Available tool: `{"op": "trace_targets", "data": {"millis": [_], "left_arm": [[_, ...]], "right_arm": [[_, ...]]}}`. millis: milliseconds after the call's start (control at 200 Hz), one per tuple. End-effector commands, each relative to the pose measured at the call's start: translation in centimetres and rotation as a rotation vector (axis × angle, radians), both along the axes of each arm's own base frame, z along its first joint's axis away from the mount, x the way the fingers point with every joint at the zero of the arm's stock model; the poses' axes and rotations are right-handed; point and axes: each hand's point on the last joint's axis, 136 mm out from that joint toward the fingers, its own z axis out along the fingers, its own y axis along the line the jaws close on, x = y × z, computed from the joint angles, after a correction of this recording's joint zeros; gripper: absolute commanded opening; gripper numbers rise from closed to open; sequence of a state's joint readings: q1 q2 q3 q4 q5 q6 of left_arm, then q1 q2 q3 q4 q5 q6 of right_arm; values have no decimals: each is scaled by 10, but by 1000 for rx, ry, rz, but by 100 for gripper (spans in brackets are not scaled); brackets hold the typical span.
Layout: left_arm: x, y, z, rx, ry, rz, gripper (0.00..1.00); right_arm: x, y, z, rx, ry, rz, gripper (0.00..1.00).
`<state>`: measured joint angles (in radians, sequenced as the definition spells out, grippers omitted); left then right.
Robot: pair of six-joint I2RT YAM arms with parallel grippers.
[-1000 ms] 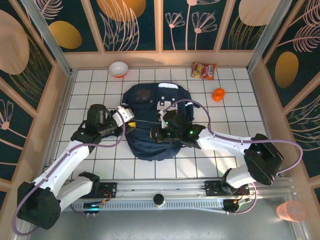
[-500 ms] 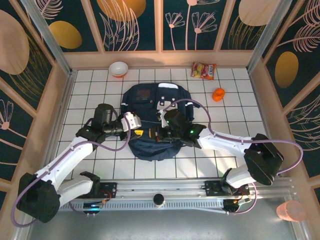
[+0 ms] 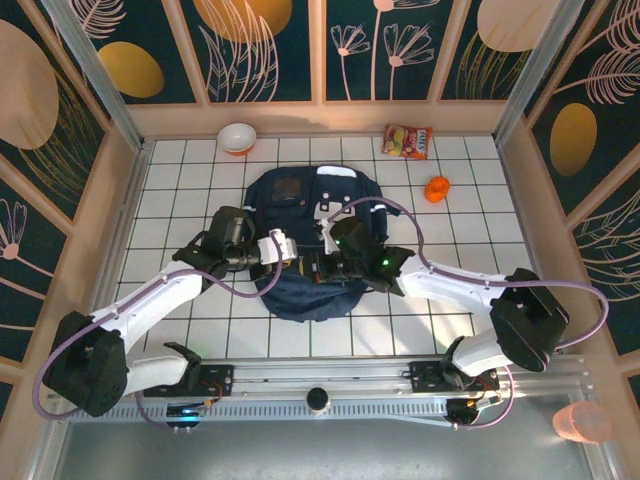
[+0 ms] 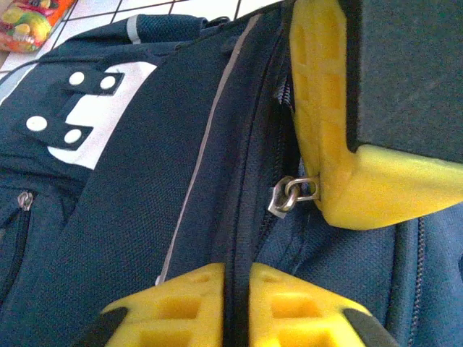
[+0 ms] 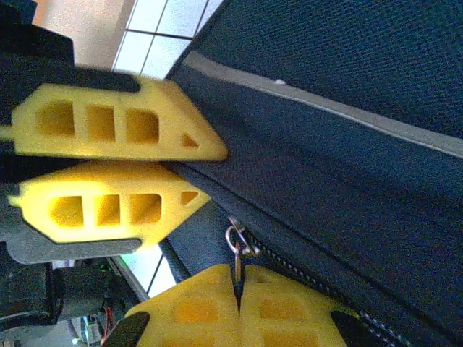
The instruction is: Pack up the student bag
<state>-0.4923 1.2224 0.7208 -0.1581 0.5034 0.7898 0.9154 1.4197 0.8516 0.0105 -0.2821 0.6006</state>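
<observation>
**A:** Where's the bag?

**B:** The large navy-blue fabric backpack (image 3: 300,195) lies flat in the middle of the white tiled tabletop (image 3: 180,180). Both arms reach over its near half.

**A:** Left gripper (image 3: 290,254)?

**B:** Its yellow fingers are pressed together on a raised fold of the backpack's fabric, right beside the zipper line. The left wrist view shows the dark seam sandwiched between the two pads (image 4: 181,303).

**A:** Right gripper (image 5: 239,289)?

**B:** Clamped too, pinching the small silver metal zipper pull (image 5: 236,242). The pull's ring sticks out just above the fingertips. In the left wrist view the same pull (image 4: 286,196) sits at the tip of one right finger.

**A:** How far apart are the two?

**B:** They're close, with the tips facing each other across the zipper and not touching.

**A:** Is the zipper open or shut?

**B:** Can't tell. The teeth show on one side of the pull, and fabric hides the rest.

**A:** Anything else on the table?

**B:**
- A white bowl with an orange rim (image 3: 237,138) sits at the far edge, left of centre.
- A red-and-yellow snack packet (image 3: 408,141) is at the far right.
- A small orange object (image 3: 437,189) lies near the packet, well apart from the backpack.
</observation>
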Motion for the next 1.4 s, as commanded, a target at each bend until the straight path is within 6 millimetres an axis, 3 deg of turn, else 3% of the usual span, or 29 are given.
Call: {"op": "trace_targets", "data": {"millis": [0, 145, 310, 395, 460, 616, 726, 796, 971, 1091, 1396], "left_arm": [[18, 6, 10, 38, -85, 39, 3], [24, 14, 8, 72, -101, 94, 0], [29, 25, 2, 120, -106, 149, 0], [28, 23, 5, 98, -98, 145, 0], [26, 18, 8, 65, -81, 132, 2], [15, -3, 29, -90, -25, 72, 34], [5, -15, 44, -188, 7, 21, 51], [-1, -20, 48, -215, 27, -9, 56], [-5, -23, 47, -209, 25, -17, 57], [-11, -39, 38, -177, 34, -68, 57], [4, -51, 17, -115, 40, -68, 51]], "right_arm": [[2, -2, 23, 54, -53, 14, 0], [9, -18, 21, 24, -47, -16, 0], [20, -63, 10, -69, -32, -113, 0], [19, -73, 6, -113, -25, -128, 0], [18, -69, 9, -83, -25, -118, 0], [15, -50, 16, -8, -37, -85, 0], [16, -39, 21, 24, -46, -64, 0], [16, -32, 24, 46, -48, -50, 0], [17, -30, 17, 26, -24, -57, 0], [16, -30, 15, 20, -21, -53, 0], [13, -33, 20, 26, -27, -53, 0]]}}
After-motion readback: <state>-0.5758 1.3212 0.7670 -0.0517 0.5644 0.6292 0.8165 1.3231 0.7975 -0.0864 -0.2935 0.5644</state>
